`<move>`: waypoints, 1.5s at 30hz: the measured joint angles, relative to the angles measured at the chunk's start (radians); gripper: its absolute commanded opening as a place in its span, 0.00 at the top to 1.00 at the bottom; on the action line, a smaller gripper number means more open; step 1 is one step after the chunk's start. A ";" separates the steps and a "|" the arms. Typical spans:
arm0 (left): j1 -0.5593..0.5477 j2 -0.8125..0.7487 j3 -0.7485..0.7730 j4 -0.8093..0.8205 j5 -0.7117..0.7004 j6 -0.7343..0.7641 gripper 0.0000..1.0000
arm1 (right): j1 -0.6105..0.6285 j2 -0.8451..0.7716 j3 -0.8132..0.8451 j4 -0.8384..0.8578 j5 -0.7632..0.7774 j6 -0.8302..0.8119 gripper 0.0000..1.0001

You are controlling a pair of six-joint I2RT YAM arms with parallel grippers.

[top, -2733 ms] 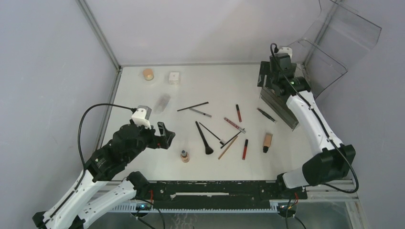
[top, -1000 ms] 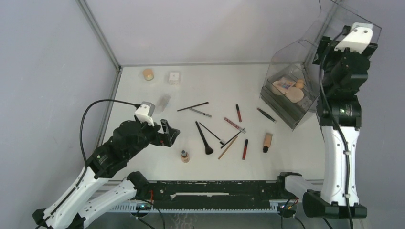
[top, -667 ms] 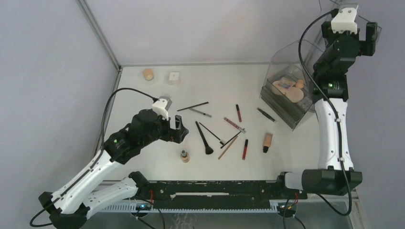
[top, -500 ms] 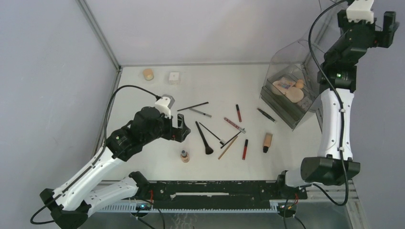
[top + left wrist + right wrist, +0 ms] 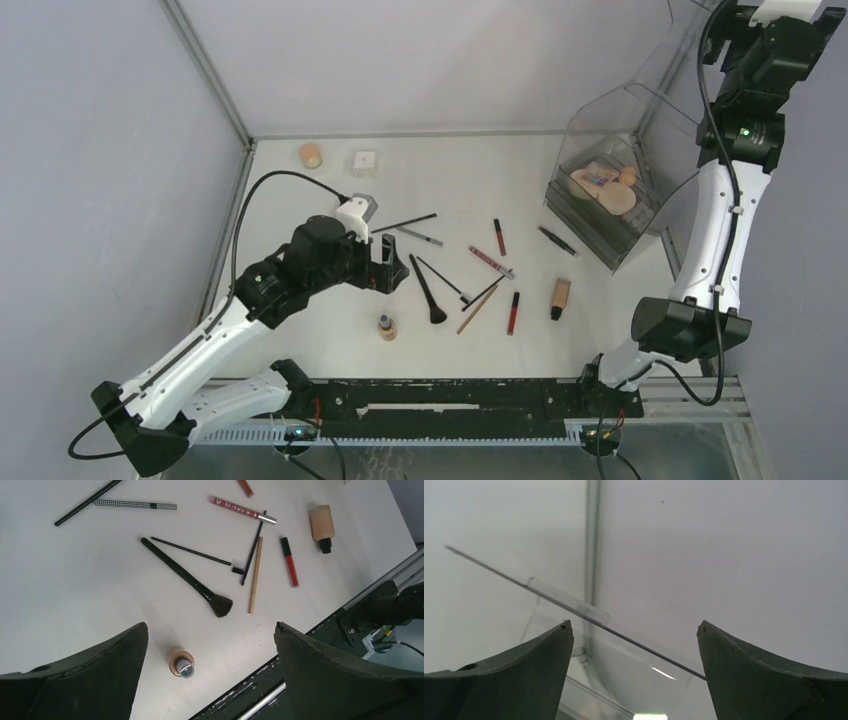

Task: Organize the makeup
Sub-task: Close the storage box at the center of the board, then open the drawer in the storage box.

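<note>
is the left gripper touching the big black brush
Apart. The left wrist view shows bare table between the big black brush and the open left gripper.

A long-handled black bristle brush (image 5: 187, 580) stands out against the white tabletop (image 5: 75, 590). One thin pencil (image 5: 136, 504) wears black-and-white houndstooth. A glossy lip tube (image 5: 289, 561) is red, and a squat bottle (image 5: 320, 524) is tan, capped black.

1. a robot lab test cell; plain grey wall panels (image 5: 100, 150) in bare aluminium frame posts (image 5: 207, 70) enclose it
2. flat white tabletop (image 5: 470, 180); black metal mounting rail (image 5: 450, 395) along its near edge
</note>
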 measured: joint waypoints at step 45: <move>-0.038 0.011 -0.190 0.343 0.168 -0.246 0.00 | 0.309 -0.733 -0.870 -0.563 -0.336 0.478 0.80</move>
